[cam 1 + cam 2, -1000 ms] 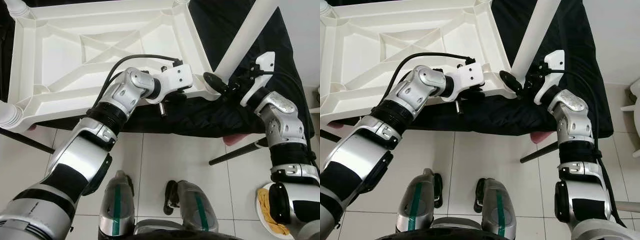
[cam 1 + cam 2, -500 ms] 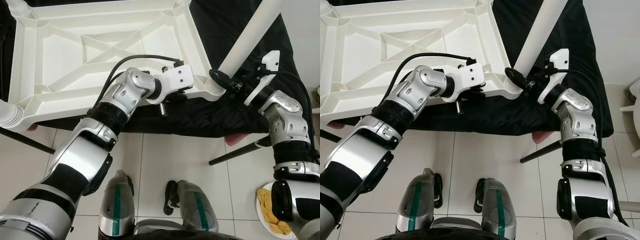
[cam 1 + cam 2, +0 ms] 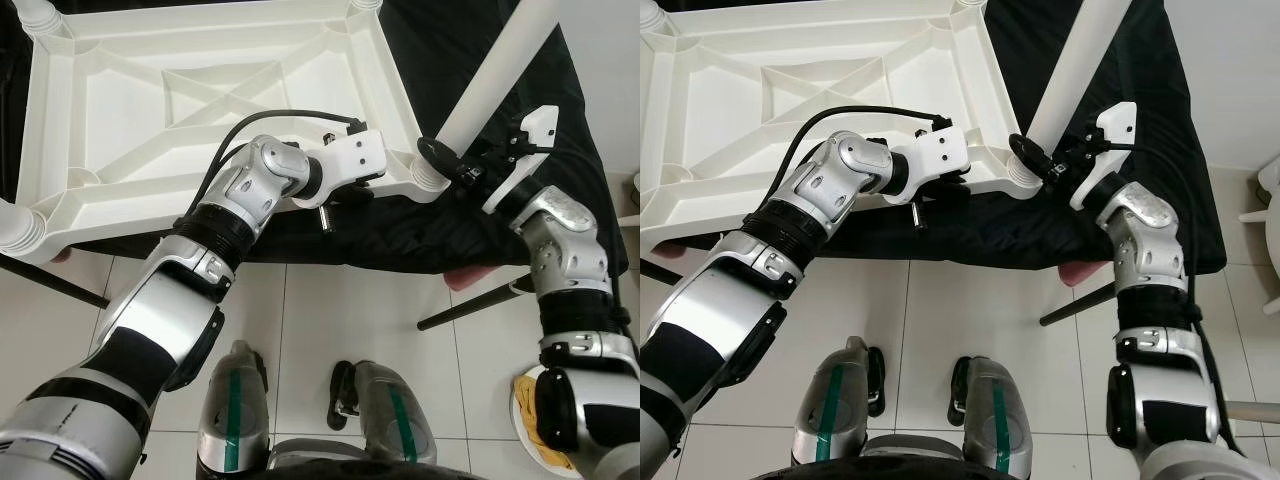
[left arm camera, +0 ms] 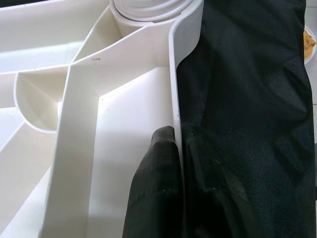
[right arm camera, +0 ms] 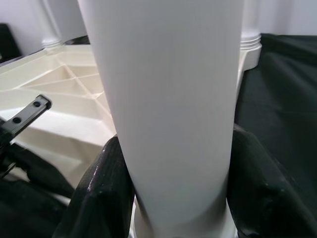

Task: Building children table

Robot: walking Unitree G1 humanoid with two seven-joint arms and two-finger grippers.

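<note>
Both end effectors grip: left (image 4: 171, 198) tabletop (image 3: 150, 120) edge (near corner), right (image 3: 1060, 168) leg (image 3: 490, 75).

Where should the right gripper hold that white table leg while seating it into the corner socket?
Low on the white table leg, just above the corner socket, where the right gripper now clamps it from the robot's side. The shaft is a smooth round tube, tilted, so a low hold probably steers its end best.

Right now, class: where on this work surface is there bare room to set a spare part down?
Bare black cloth lies right of the white leg. The upturned tabletop offers open panels between its ribs. The near right corner is crowded: left hand clamps the rim, right hand grips the leg.
</note>
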